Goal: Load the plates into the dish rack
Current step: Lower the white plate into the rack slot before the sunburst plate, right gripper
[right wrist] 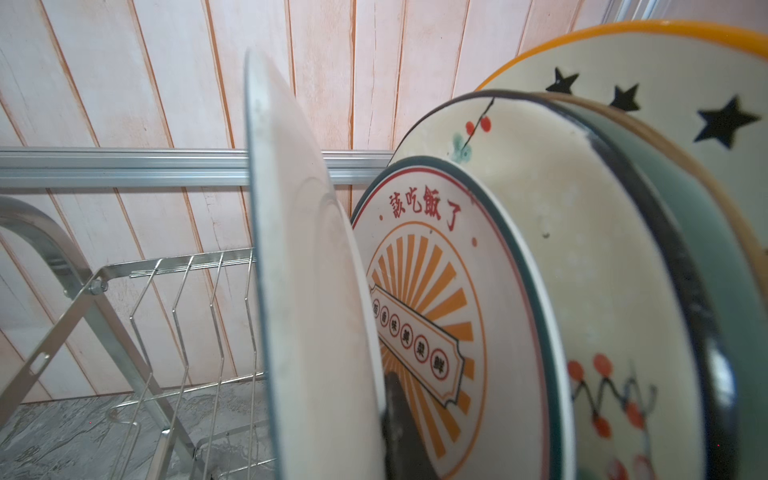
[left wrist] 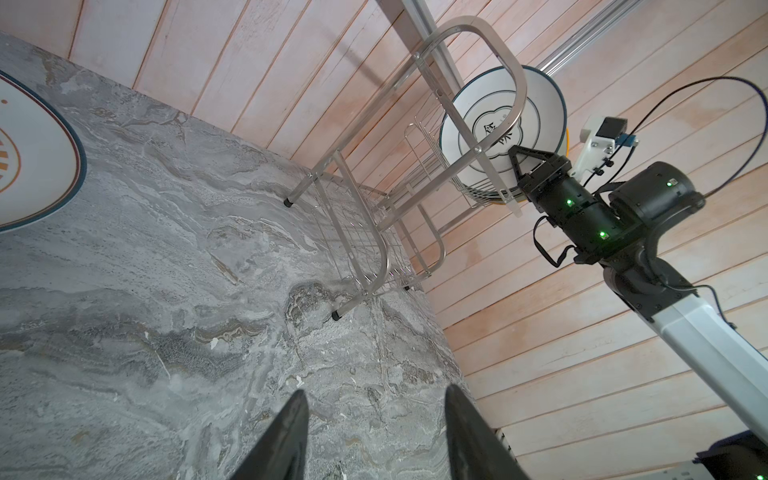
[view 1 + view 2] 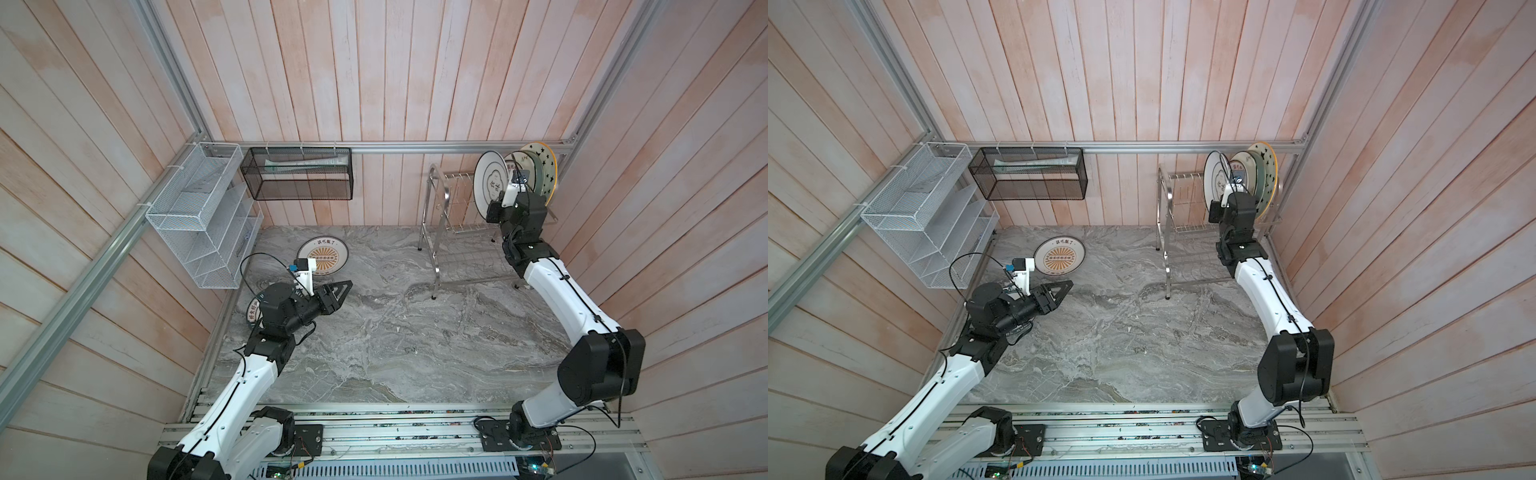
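Observation:
The steel dish rack [image 3: 440, 195] [image 3: 1165, 195] [image 2: 498, 41] stands at the back right. Several plates stand in its upper tier: a green-ringed white one [image 3: 490, 183] [image 1: 299, 249], a sunburst one [image 1: 436, 291], a cream one [image 1: 582, 249] and a yellow-rimmed star one [image 3: 544, 162]. My right gripper [image 2: 517, 160] is shut on the white plate's rim; one of its fingers [image 1: 399, 419] shows behind that plate. A second sunburst plate [image 3: 328, 255] [image 3: 1059, 257] [image 2: 33, 145] lies flat on the table. My left gripper [image 3: 347, 286] [image 2: 376, 390] hovers open and empty just in front of it. A lettered plate [image 3: 252, 308] lies mostly hidden under the left arm.
A white mesh shelf basket [image 3: 195, 216] hangs on the left wall, with a black mesh box [image 3: 299, 174] on the back wall beside it. The rack's lower tier [image 3: 469, 266] is a bare wire grid. Wooden walls close in three sides, and an aluminium rail [image 3: 395, 432] runs along the front.

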Available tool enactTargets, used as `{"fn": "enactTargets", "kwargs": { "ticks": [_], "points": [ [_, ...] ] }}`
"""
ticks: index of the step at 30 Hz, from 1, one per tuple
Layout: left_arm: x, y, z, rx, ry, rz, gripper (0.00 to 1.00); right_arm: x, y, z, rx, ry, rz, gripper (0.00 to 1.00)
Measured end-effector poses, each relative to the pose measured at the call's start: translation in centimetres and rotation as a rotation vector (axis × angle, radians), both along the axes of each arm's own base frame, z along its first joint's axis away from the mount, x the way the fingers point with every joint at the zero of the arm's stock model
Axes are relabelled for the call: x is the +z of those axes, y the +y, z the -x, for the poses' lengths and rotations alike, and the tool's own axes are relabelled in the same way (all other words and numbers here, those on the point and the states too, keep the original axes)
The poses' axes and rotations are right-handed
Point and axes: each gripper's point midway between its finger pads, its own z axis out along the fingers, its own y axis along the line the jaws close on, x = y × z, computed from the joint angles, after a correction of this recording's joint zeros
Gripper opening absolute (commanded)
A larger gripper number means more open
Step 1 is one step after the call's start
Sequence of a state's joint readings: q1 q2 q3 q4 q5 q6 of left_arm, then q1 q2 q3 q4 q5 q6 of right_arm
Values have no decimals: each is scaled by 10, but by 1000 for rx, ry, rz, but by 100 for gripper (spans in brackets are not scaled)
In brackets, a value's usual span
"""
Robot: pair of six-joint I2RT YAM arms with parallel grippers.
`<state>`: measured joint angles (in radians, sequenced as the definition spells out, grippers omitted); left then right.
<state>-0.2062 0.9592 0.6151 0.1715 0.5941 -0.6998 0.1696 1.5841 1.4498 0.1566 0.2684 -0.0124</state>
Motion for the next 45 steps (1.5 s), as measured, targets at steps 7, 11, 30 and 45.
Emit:
{"fn": "enactTargets", "kwargs": {
  "ticks": [7, 11, 30, 45],
  "points": [
    [6, -1, -1, -4, -9, 2, 54, 0, 0, 0, 1, 2, 0, 5],
    [6, -2, -3, -9, -8, 0, 54, -1, 0, 0, 1, 4, 1, 9],
    [2, -3, -2, -17, 5, -6, 55, 4, 0, 0, -1, -8, -13, 28],
    [0, -2, -2, -17, 8, -15, 56, 34, -5, 15, -15, -71, 6, 42]
  ]
}}
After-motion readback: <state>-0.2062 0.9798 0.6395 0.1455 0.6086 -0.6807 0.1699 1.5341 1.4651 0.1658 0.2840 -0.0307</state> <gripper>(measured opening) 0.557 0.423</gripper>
